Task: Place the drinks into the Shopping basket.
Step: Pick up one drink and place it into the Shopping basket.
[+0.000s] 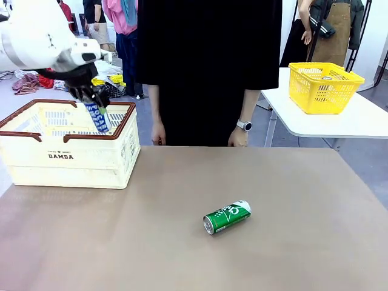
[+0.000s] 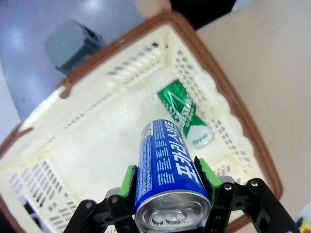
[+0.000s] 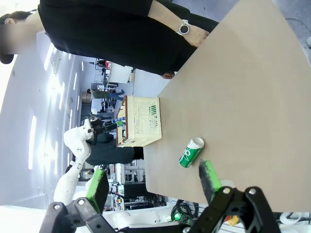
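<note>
A green can is seen on its side at the table's middle. The right gripper's fingers are held apart. At the far left corner, the blue can is clamped by the left gripper over the Shopping basket, where a second green can is laid.

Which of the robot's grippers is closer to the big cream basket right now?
Left. The left gripper hangs right above the Shopping basket, holding the blue can over it; the right gripper is open, well away across the table.
</note>
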Controlling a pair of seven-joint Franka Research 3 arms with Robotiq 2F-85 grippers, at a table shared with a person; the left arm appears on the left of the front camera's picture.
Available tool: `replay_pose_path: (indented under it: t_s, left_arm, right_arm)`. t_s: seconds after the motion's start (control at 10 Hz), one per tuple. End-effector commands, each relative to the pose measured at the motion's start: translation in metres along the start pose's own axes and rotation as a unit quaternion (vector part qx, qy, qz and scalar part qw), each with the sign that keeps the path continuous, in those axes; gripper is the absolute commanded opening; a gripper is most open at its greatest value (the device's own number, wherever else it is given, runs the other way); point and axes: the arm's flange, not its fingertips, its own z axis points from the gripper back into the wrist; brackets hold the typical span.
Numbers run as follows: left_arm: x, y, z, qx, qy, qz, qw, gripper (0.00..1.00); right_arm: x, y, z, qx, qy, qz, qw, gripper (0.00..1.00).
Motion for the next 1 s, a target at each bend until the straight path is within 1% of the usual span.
replay_pose_path:
  t_s: [0.0, 0.1, 0.2, 0.5, 0.6, 0.9]
  left_arm:
    - [-0.016, 0.008, -0.010, 0.006, 0.032, -0.007, 0.999, 0.00]
    - [-0.021, 0.006, -0.021, 0.008, 0.056, -0.017, 0.998, 0.00]
    - [-0.023, 0.007, -0.029, 0.001, 0.069, -0.022, 0.997, 0.00]
    - [-0.031, 0.013, -0.052, -0.016, 0.101, 0.021, 0.995, 0.00]
    - [-0.032, 0.017, -0.057, -0.018, 0.111, 0.044, 0.993, 0.00]
    - [-0.023, 0.027, -0.070, -0.016, 0.118, 0.074, 0.990, 0.00]
  right_arm:
    - [0.003, 0.002, -0.001, 0.015, -0.005, 0.013, 1.000, 1.00]
    - [0.003, 0.002, -0.001, 0.015, -0.005, 0.013, 1.000, 1.00]
    - [0.003, 0.002, -0.001, 0.015, -0.005, 0.013, 1.000, 1.00]
    - [0.003, 0.002, -0.001, 0.015, -0.005, 0.013, 1.000, 1.00]
    - [0.003, 0.002, -0.001, 0.015, -0.005, 0.013, 1.000, 1.00]
    - [0.003, 0.002, -0.001, 0.015, -0.005, 0.013, 1.000, 1.00]
